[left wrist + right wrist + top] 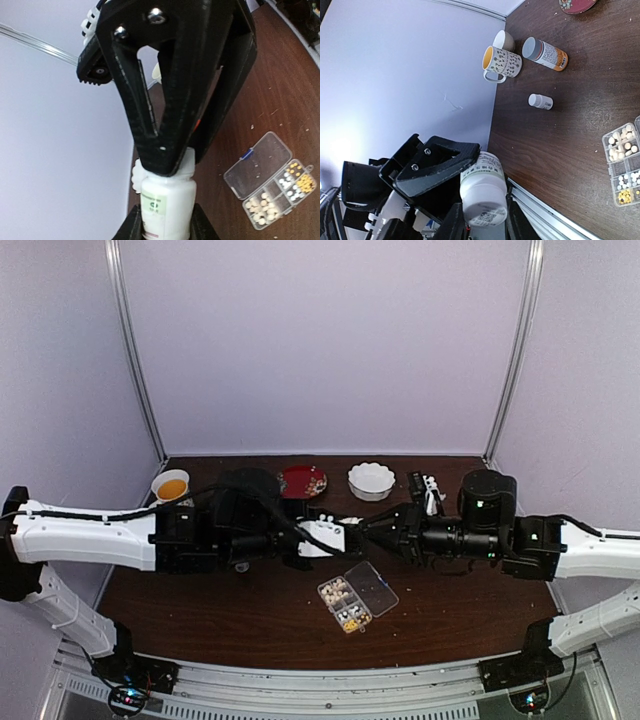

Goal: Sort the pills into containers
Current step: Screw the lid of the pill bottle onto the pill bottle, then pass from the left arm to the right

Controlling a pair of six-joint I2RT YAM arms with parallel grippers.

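Above the table's middle, both grippers hold one white pill bottle [345, 534] between them. My left gripper [166, 227] is shut on its labelled body [167, 205]. From the opposite side, my right gripper [484, 222] is shut on the bottle's cap end [482, 200]. The containers are the cells of a clear pill box [357, 595] lying on the table in front of the grippers, its lid [257, 160] open flat. Whitish pills [260, 207] fill one cell and yellow pills [302, 180] another. The box also shows at the right edge of the right wrist view [622, 160].
A red plate [303, 481] and a white scalloped bowl [371, 480] sit at the back. A patterned mug with an orange inside [171, 485] stands back left. An upright orange bottle and a small white bottle [540, 101] are on the table.
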